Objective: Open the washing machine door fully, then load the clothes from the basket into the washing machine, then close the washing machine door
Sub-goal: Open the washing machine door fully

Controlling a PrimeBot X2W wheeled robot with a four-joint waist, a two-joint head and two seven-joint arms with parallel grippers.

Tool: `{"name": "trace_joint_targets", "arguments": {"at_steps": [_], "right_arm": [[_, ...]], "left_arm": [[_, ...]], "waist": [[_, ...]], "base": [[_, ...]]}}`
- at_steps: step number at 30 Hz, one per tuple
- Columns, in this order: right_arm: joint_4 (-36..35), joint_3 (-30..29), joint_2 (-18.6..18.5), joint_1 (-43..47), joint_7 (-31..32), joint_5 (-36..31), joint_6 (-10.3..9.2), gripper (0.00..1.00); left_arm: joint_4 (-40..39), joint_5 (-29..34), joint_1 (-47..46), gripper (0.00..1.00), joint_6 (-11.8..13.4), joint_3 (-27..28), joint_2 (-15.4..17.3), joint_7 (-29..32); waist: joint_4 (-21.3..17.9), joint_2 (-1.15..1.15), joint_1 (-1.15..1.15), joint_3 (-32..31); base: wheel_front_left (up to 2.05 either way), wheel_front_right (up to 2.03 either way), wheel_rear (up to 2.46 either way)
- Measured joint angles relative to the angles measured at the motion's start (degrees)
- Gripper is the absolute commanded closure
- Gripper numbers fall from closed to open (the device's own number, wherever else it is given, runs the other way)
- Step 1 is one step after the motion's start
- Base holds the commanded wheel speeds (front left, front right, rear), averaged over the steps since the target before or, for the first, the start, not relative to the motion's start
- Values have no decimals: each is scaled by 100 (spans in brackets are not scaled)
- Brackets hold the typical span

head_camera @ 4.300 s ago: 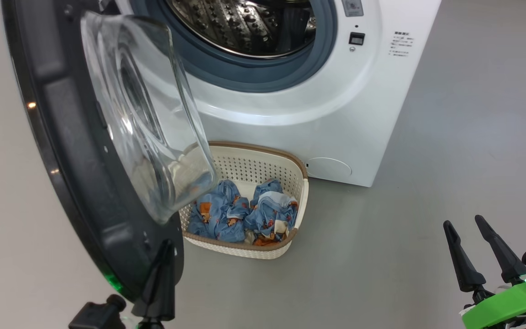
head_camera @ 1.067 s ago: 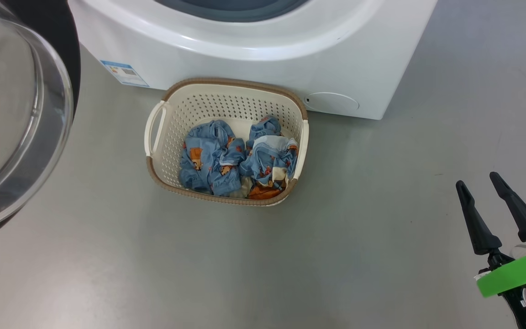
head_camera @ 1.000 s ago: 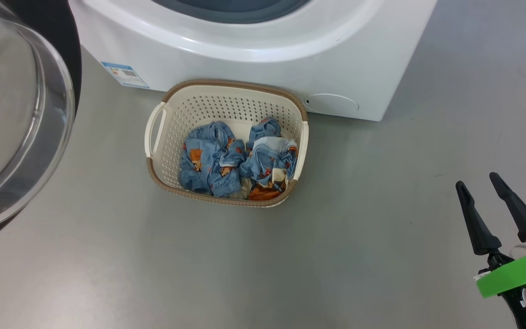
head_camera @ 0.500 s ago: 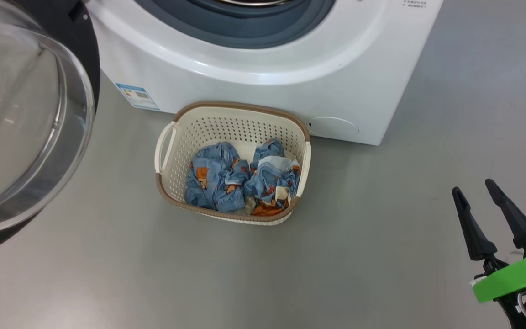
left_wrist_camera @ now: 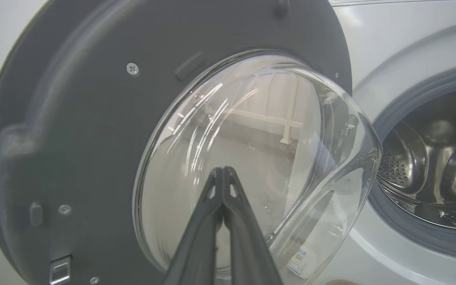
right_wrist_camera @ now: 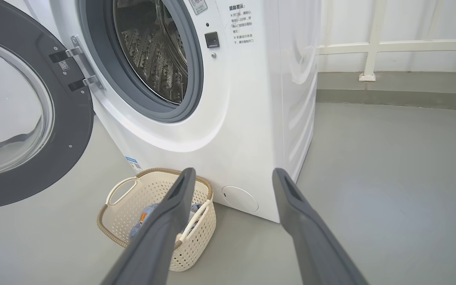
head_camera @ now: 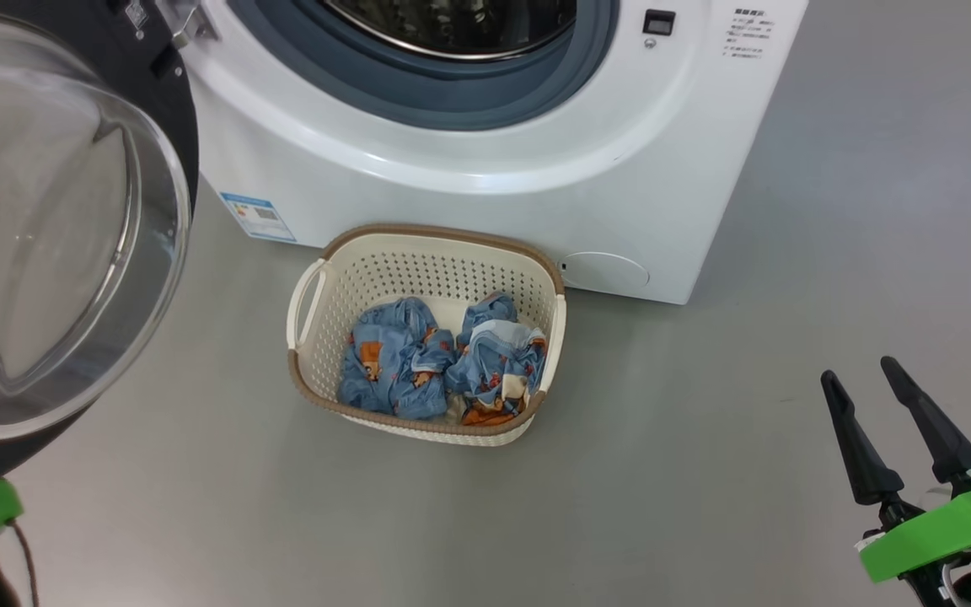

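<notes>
Softness decides the grip here. The clothes lie as two crumpled blue lumps in the bottom of the basket. It sits on the floor right at the foot of the washer, below the drum; whether it touches the washer or stops just shy, I cannot tell.

The clothes look light and limp, with nothing stiff to hold, so a shallow nip would likely pull up one thin layer and let the rest slide off. The better hold is probably a deep bite from above into the raised crest of the right lump, gathering several folds. Expect trailing ends that may drag on the rim. The basket itself looks light enough to shift or tip if cloth catches on it.

The door stands wide, to the left of the opening. The left gripper has its fingers pressed together on nothing, aimed at the glass bowl. The right gripper is spread and empty, well apart from the basket.
</notes>
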Motion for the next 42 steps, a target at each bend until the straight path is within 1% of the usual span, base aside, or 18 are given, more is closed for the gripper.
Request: {"name": "trace_joint_targets", "arguments": {"at_steps": [4, 8, 11, 14, 16, 18, 19, 20, 22, 23, 32, 42], "right_arm": [[-7, 5, 9, 23, 0, 0, 0, 0], [-30, 7, 19, 43, 0, 0, 0, 0], [-49, 29, 23, 46, 0, 0, 0, 0], [-78, 58, 49, 47, 0, 0, 0, 0], [-99, 77, 73, 49, 0, -1, 0, 0], [-118, 81, 97, 63, 0, -2, 0, 0], [-126, 76, 104, 75, 0, -2, 0, 0], [-133, 78, 111, 87, 0, -2, 0, 0], [-142, 98, 133, 97, 0, -2, 0, 0], [-145, 104, 144, 98, 0, -2, 0, 0], [-169, 130, 168, 101, 0, -2, 0, 0], [-209, 114, 202, 103, 0, -2, 0, 0]], "left_arm": [[100, 54, 13, 100, -160, -253, -2, 0], [205, 66, 12, 100, -229, -668, -16, 0], [302, 91, 11, 84, -249, -998, -30, 0], [316, 45, 10, 76, -249, -1371, -30, 1], [315, 11, 10, 65, -249, -1596, -24, 1], [315, -85, 11, 59, -249, -1807, 2, 1], [315, -103, 12, 55, -249, -1916, 11, 1], [315, -140, 14, 42, -249, -2023, 18, 1], [318, -203, 16, 7, -249, -2158, 20, 1], [319, -259, 18, 0, -249, -2210, 21, 1], [390, -532, 199, 0, -249, -2665, 105, 2], [430, -777, 431, 0, -249, -3043, 159, 2]], "waist": [[-81, 0, 0, -73], [-165, 0, 0, -112], [-235, 0, 0, -123], [-325, 0, 0, -136], [-390, 0, 0, -145], [-456, 0, 0, -155], [-488, 0, 0, -160], [-519, 0, 0, -163], [-595, 0, 0, -172], [-635, 0, 0, -178], [-955, 0, 0, -237], [-1302, 0, 0, -287]], "base": [[0, 0, 0], [0, 0, 0], [0, 0, 0], [0, 0, 0], [0, 0, 0], [0, 0, 0], [0, 0, 0], [0, 0, 0], [0, 0, 0], [0, 0, 0], [0, 0, 0], [0, 0, 0]]}}
